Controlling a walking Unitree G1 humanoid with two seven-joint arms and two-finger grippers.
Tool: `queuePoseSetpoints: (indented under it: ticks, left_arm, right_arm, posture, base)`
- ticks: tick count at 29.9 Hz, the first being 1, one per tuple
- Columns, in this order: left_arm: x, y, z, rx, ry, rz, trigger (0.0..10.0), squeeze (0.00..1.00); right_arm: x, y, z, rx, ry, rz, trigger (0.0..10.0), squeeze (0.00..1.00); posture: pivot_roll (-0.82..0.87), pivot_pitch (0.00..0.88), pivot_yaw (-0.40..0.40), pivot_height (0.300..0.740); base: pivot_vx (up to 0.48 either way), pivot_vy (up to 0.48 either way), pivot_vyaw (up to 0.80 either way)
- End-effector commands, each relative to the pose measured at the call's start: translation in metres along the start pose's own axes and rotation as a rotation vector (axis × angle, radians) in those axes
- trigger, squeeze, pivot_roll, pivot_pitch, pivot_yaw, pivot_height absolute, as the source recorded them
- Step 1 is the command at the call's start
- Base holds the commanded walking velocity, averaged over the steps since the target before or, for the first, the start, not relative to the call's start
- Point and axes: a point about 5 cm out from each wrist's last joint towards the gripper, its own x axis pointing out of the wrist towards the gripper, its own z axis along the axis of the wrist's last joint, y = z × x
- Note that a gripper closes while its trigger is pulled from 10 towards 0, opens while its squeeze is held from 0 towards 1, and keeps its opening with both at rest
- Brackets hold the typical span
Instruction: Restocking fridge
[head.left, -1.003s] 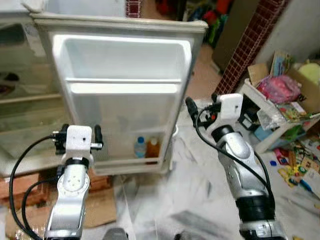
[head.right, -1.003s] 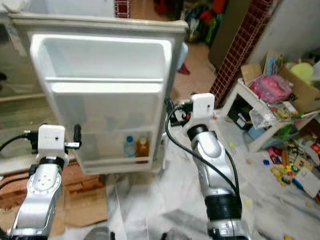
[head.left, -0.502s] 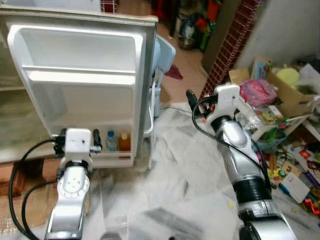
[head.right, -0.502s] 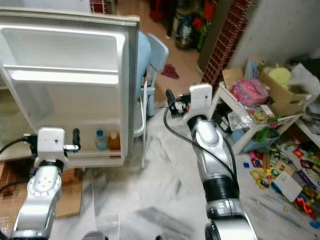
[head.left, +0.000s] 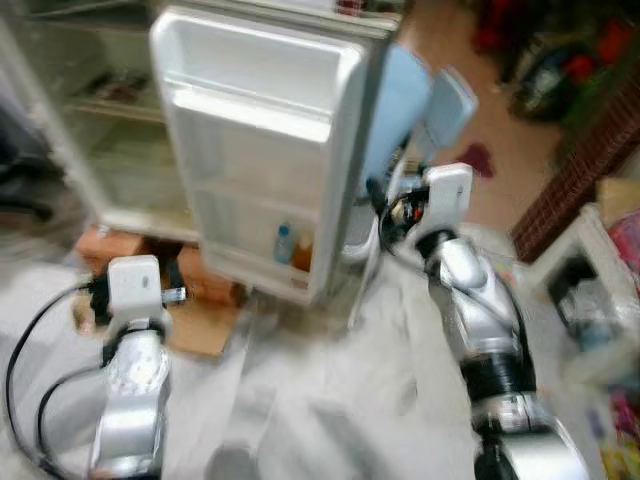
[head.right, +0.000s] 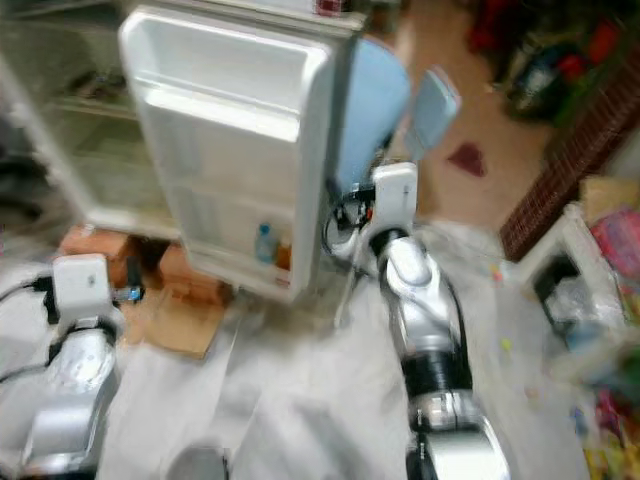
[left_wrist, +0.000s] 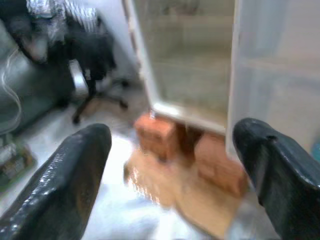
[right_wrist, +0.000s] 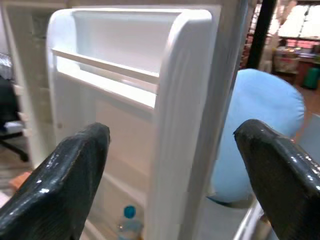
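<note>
We see the fridge door (head.left: 265, 150) standing open ahead, two bottles (head.left: 293, 247), blurred, in its lowest shelf. Right gripper (right_wrist: 165, 175), fingers apart, faces the door's edge; left gripper (left_wrist: 170, 175), fingers apart, hangs near-left by the bricks (left_wrist: 165, 142).

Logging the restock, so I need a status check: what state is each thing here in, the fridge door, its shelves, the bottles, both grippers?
Fridge door: swung open.
Upper door shelves: empty.
Bottom door shelf: holds two bottles.
Bottles: upright, side by side.
Left gripper: open, empty.
Right gripper: open, empty, facing the door's edge.
</note>
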Motion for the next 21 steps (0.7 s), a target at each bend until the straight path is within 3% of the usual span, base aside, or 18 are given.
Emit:
queuePoseSetpoints:
  ticks: [1, 10, 14, 21]
  left_arm:
    - [0.0038, -0.0059, 0.0099, -0.012, -0.030, -0.021, 10.0, 0.00]
    - [0.0046, -0.0062, 0.0107, -0.021, -0.034, -0.014, 10.0, 0.00]
    - [0.0042, -0.0066, 0.0116, -0.022, -0.044, -0.016, 10.0, 0.00]
    - [0.0041, -0.0108, 0.0080, -0.018, -0.013, -0.031, 10.0, 0.00]
  right_arm:
    - [-0.0009, -0.0073, 0.0039, -0.003, -0.013, -0.029, 10.0, 0.00]
    - [-0.0030, -0.0074, 0.0023, -0.015, -0.003, -0.040, 10.0, 0.00]
    - [-0.0030, -0.0106, 0.0050, -0.064, -0.013, -0.086, 10.0, 0.00]
    - [-0.0025, -0.0145, 0.0027, -0.057, 0.000, -0.100, 10.0, 0.00]
  posture:
    - [0.09, 0.000, -0.073, 0.740]
    - [0.09, 0.000, -0.076, 0.740]
    - [0.09, 0.000, -0.077, 0.740]
    - [0.09, 0.000, -0.076, 0.740]
  base:
    - [0.480, 0.000, 0.00]
    - [0.480, 0.000, 0.00]
    - [0.480, 0.000, 0.00]
    - [0.000, 0.000, 0.00]
